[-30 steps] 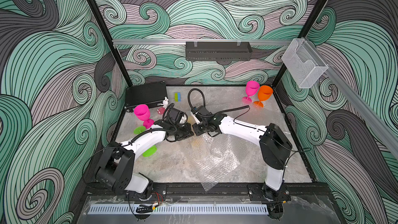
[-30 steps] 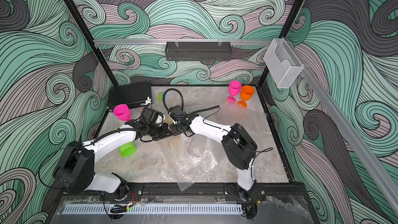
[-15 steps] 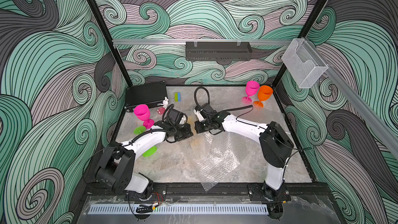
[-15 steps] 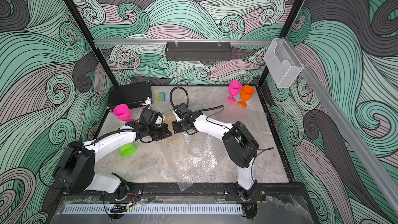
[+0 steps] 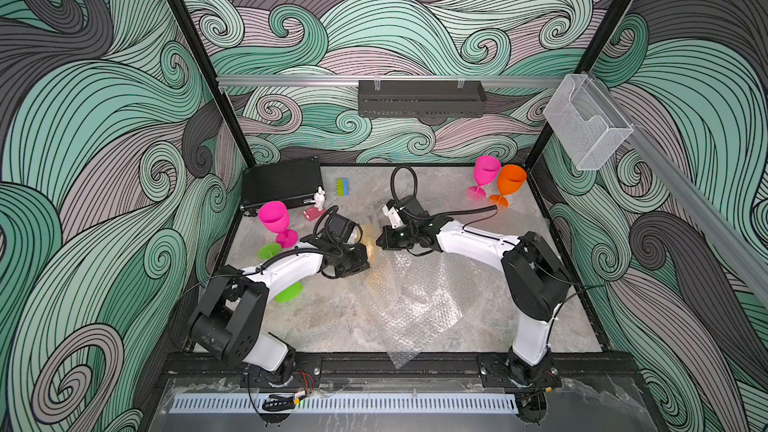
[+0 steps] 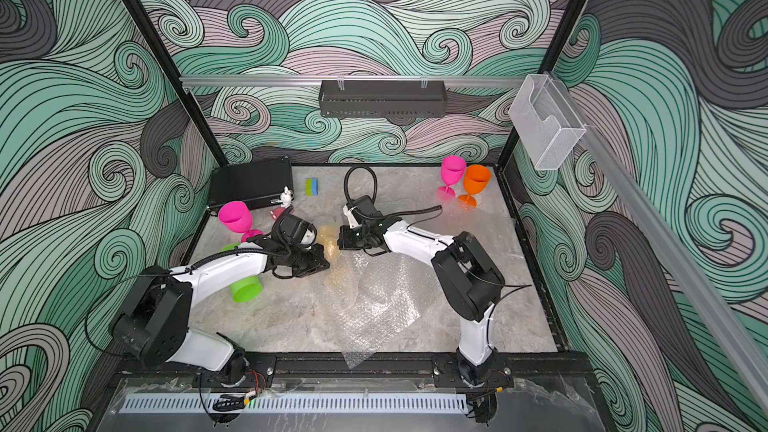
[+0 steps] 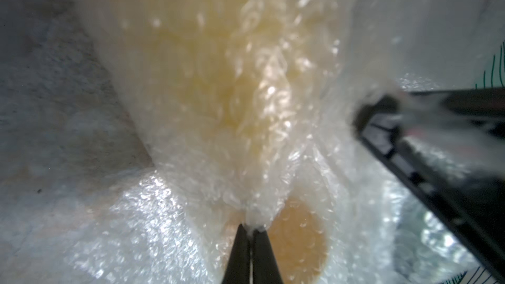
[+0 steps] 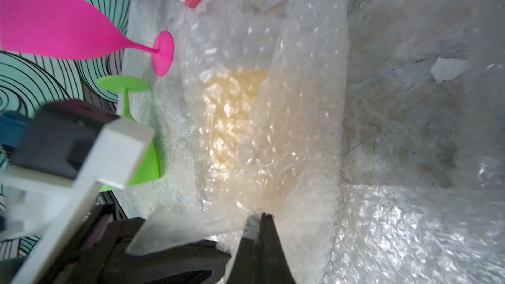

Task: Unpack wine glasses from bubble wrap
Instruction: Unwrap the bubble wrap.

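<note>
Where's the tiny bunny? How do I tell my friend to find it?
Look at the back left corner of the table, where a flat black case lies. The white rabbit figurine stands at that case's front right corner, on a pink base, between the nearby magenta goblet and the green-and-blue block. It is the only animal there, and much smaller than the goblet.

Far-left corner of the marble-look table (image 5: 332, 317) has a flat black case (image 5: 282, 184), a tiny white rabbit figurine (image 5: 318, 199) just in front of it, and a green-and-blue block (image 5: 342, 187) nearby. A black rack (image 5: 422, 98) and a clear bin (image 5: 586, 126) hang on the rails above.
</note>
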`<action>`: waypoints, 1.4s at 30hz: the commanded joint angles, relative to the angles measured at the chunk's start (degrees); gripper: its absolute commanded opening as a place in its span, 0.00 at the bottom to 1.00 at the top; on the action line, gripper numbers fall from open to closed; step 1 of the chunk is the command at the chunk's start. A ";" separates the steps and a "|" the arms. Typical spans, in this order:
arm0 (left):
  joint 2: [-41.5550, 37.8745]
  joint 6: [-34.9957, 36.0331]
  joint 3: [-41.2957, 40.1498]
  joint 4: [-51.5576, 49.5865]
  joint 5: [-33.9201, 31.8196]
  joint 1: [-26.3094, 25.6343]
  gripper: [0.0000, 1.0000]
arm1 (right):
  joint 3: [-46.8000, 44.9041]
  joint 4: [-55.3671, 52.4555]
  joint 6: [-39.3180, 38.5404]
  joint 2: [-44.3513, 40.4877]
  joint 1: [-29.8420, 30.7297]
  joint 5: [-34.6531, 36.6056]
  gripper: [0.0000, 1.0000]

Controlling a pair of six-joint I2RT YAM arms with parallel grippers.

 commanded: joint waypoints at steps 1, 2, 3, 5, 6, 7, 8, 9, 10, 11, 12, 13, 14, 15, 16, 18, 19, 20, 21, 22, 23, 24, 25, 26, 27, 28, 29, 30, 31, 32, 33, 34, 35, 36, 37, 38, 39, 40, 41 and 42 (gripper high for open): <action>-0.58 0.85 -0.45 -2.71 -1.15 -0.47 0.00 | -0.64 4.04 2.53 -2.58 -1.17 -2.03 0.03; -0.95 0.81 -0.29 -3.00 -1.30 -0.45 0.00 | -1.08 4.48 2.90 -2.82 -1.47 -2.46 0.03; -1.40 0.84 -0.09 -3.43 -1.46 -0.36 0.00 | -1.65 4.82 3.01 -3.21 -1.83 -2.75 0.03; -2.32 1.03 0.55 -4.08 -1.90 -0.40 0.00 | -2.85 5.34 3.09 -4.38 -2.36 -2.81 0.03; -2.79 1.12 0.85 -4.35 -2.08 -0.34 0.00 | -3.79 6.21 3.25 -5.23 -2.58 -2.90 0.03; -3.03 1.33 1.28 -4.63 -2.54 -0.35 0.00 | -4.52 6.68 3.27 -6.03 -2.73 -2.93 0.03; -3.87 1.72 1.59 -4.79 -3.16 -0.35 0.00 | -5.27 7.54 3.20 -6.93 -2.98 -3.23 0.03; -5.33 2.23 1.88 -4.98 -4.24 -0.34 0.00 | -6.31 8.69 3.27 -8.08 -3.08 -3.19 0.03; -6.07 2.71 1.96 -4.98 -5.13 -0.42 0.00 | -7.11 9.52 3.31 -9.04 -3.17 -3.28 0.02; -6.89 3.42 2.10 -4.85 -6.13 -0.47 0.00 | -8.16 10.81 3.19 -10.23 -3.34 -3.49 0.02; -7.66 4.17 2.19 -4.61 -6.95 -0.43 0.00 | -9.10 11.78 3.18 -11.44 -3.46 -3.49 0.02; -8.20 4.79 2.11 -4.23 -7.50 -0.58 0.00 | -9.66 12.27 2.95 -12.43 -3.56 -3.34 0.01; -8.68 5.52 1.94 -3.66 -8.04 -0.56 0.00 | -10.42 12.63 2.63 -13.53 -3.79 -3.25 0.01; -8.91 6.22 1.82 -2.85 -8.19 -0.60 0.00 | -11.00 12.76 2.28 -14.66 -3.92 -3.02 0.00; -8.86 6.68 1.82 -2.24 -8.26 -0.62 0.00 | -11.63 12.92 2.09 -15.65 -4.03 -2.70 0.00; -8.20 7.18 1.97 -0.88 -8.19 -0.73 0.00 | -13.26 13.34 1.71 -17.69 -4.30 -1.99 0.00; -7.73 7.33 2.17 -0.35 -8.38 -0.81 0.00 | -14.05 13.67 1.43 -18.64 -4.35 -1.69 0.00; -7.14 7.61 2.48 0.27 -8.74 -1.02 0.00 | -15.29 14.40 1.25 -19.65 -4.40 -0.90 0.00; -6.51 7.79 2.98 0.54 -9.09 -1.12 0.00 | -16.48 14.97 1.05 -20.68 -4.47 -0.10 0.00; -6.06 8.04 3.43 0.94 -9.45 -1.30 0.00 | -17.41 15.23 0.79 -21.43 -4.62 0.52 0.00; -5.43 8.45 3.82 1.40 -10.02 -1.39 0.00 | -18.28 15.22 0.27 -22.11 -4.77 1.28 0.00; -4.77 8.87 4.36 1.89 -10.60 -1.48 0.00 | -18.72 14.88 -0.04 -22.44 -4.96 1.91 0.00; -4.01 9.17 4.78 2.41 -10.82 -1.56 0.00 | -19.04 14.50 -0.16 -22.56 -5.26 1.95 0.00; -3.74 9.45 5.31 2.98 -10.75 -1.57 0.00 | -19.43 14.51 -0.05 -22.66 -5.71 1.94 0.00; -1.27 9.79 5.97 3.39 -10.67 -1.57 0.00 | -19.93 14.74 0.21 -22.58 -6.09 1.96 0.00; -0.23 9.98 6.41 3.85 -10.40 -1.57 0.00 | -20.18 14.80 0.35 -22.59 -6.42 2.03 0.00; 0.94 10.17 7.03 3.98 -10.37 -1.57 0.00 | -20.57 14.86 0.29 -22.54 -6.55 2.12 0.00; 2.12 10.36 7.72 4.15 -10.42 -1.57 0.00 | -20.81 14.82 0.22 -22.49 -6.67 2.34 0.00; 3.05 10.48 8.20 4.17 -10.58 -1.57 0.00 | -21.19 14.91 0.19 -22.50 -6.62 2.68 0.00; 4.03 10.55 8.59 4.17 -10.73 -1.58 0.00 | -21.56 15.17 0.20 -22.45 -6.68 2.78 0.00; 4.78 10.54 8.93 4.02 -10.89 -1.57 0.00 | -22.00 15.36 0.19 -22.44 -6.68 3.08 0.00; 5.21 10.57 9.17 3.75 -11.06 -1.61 0.00 | -22.35 15.45 0.24 -22.49 -6.65 3.33 0.00; 5.48 10.54 9.26 3.24 -11.32 -1.57 0.00 | -22.71 15.33 0.22 -22.42 -6.68 3.71 0.00; 5.62 10.55 9.30 2.50 -11.71 -1.63 0.01 | -23.06 15.18 0.04 -22.51 -6.76 4.08 0.00; 5.45 10.57 9.40 1.51 -12.34 -1.51 0.06 | -23.26 15.10 0.02 -22.58 -6.79 4.27 0.00; 5.26 10.38 9.75 -0.01 -13.44 -1.52 0.12 | -23.51 15.10 0.09 -22.73 -6.92 4.29 0.00; 5.00 10.27 10.18 -1.82 -14.88 -1.48 0.17 | -23.69 15.07 0.20 -22.70 -7.02 4.34 0.00; 4.76 10.42 10.53 -3.26 -15.76 -1.35 0.22 | -23.90 15.09 0.19 -22.76 -7.05 4.32 0.00; 4.49 10.27 11.00 -4.98 -16.90 -1.14 0.30 | -23.93 15.15 0.38 -22.76 -7.03 4.12 0.00; 4.36 10.28 11.65 -6.59 -17.48 -0.86 0.36 | -24.05 15.17 0.52 -22.76 -6.99 3.87 0.00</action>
